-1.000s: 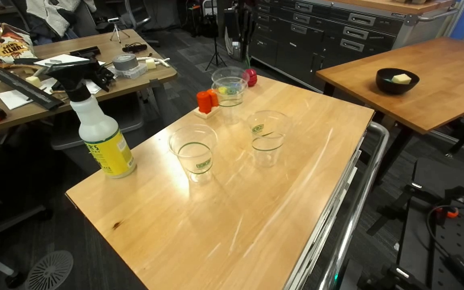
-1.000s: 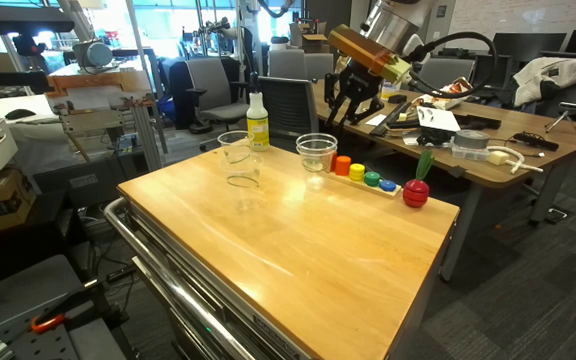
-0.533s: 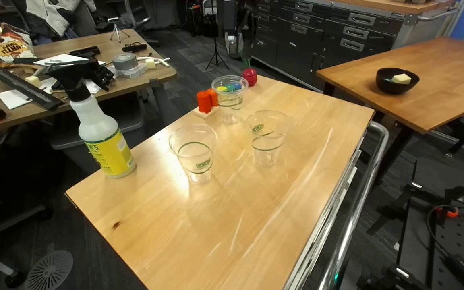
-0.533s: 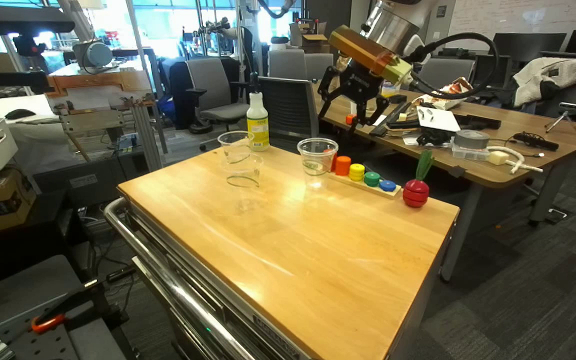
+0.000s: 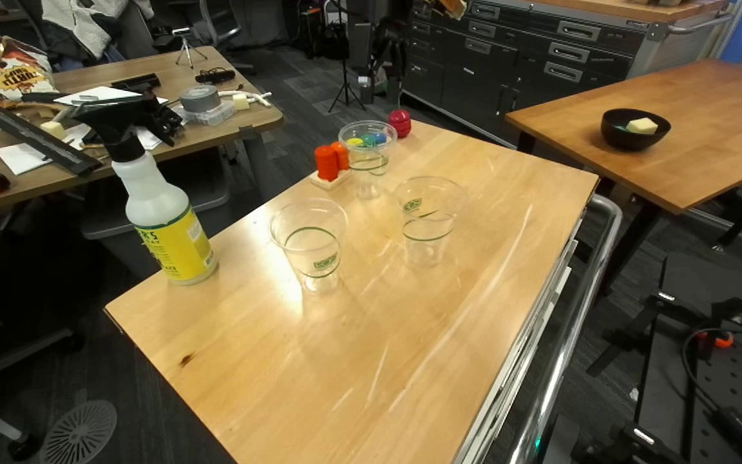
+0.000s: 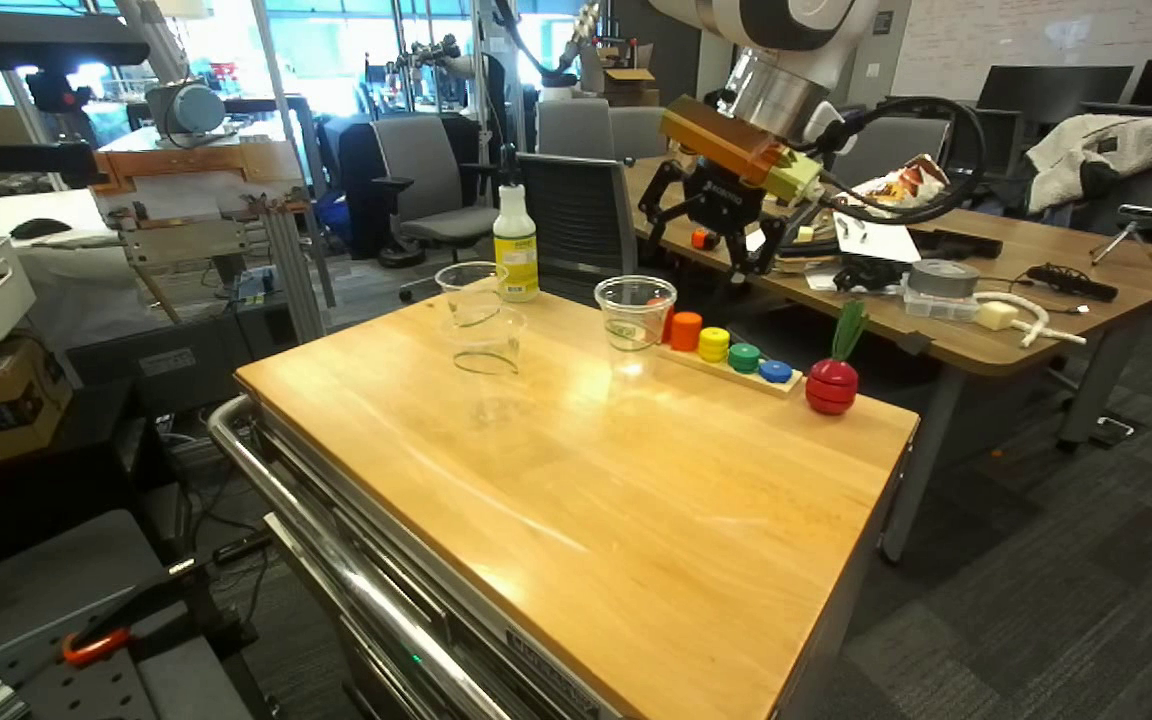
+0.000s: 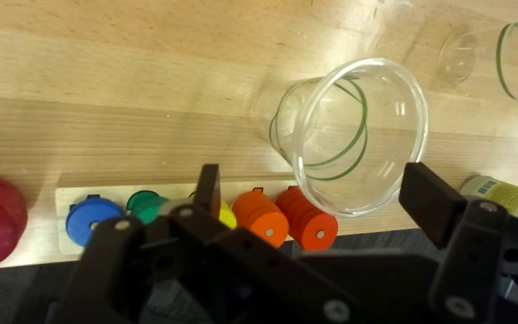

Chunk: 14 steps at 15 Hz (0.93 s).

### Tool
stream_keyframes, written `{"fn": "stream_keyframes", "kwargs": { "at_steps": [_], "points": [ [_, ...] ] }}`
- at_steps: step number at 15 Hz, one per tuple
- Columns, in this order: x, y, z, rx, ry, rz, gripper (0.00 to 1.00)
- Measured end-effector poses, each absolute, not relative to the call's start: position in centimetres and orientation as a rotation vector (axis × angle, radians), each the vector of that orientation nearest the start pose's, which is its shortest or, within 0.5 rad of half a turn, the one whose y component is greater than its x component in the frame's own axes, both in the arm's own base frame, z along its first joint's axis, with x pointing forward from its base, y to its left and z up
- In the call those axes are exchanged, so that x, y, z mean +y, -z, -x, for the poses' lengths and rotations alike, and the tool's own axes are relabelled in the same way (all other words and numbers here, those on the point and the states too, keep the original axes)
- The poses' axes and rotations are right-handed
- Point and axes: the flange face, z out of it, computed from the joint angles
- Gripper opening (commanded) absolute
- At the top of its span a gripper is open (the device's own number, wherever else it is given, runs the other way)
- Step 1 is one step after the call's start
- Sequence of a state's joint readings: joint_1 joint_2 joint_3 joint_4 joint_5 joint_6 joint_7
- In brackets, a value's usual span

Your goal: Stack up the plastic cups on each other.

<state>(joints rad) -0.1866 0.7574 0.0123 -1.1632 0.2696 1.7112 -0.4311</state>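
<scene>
A translucent plastic spray bottle (image 5: pixel 157 201), yellow-labelled, stood near 1 corner of the pale wooden tabletop (image 5: pixel 268 367). Along an adjoining edge lay a flat wooden strip (image 7: pixel 113 193) bearing red, orange, yellow, green and blue discs (image 6: pixel 713 345); near that edge's other corner sat a red radish-shaped toy (image 6: pixel 831 387).

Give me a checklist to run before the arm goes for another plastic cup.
1. End effector open and holding nothing: ok.
2. End effector clear of the cup beside the coloured blocks: ok; a gap shows in both exterior views.
3. That cup upright: ok.
4. Number of cups nested there: cannot tell for sure; two green bands in the wrist view suggest two.
5. The cup nearest the spray bottle and the cup nearest the metal handle upright: ok.
6. One of those last two between the fingers: not ok; both stand away from them.
</scene>
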Motion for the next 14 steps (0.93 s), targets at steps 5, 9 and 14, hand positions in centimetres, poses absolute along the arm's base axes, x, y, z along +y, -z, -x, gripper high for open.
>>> {"fn": "stream_keyframes", "kwargs": {
  "at_steps": [5,9,14],
  "points": [
    [-9.9,-30.5,-72.8,-0.292,-0.136,2.875,1.00],
    [-9.9,-29.1,-72.4,-0.301,-0.165,2.891,0.66],
    [-9.9,-28.4,-72.1,-0.301,-0.181,2.893,0.27]
  ]
}}
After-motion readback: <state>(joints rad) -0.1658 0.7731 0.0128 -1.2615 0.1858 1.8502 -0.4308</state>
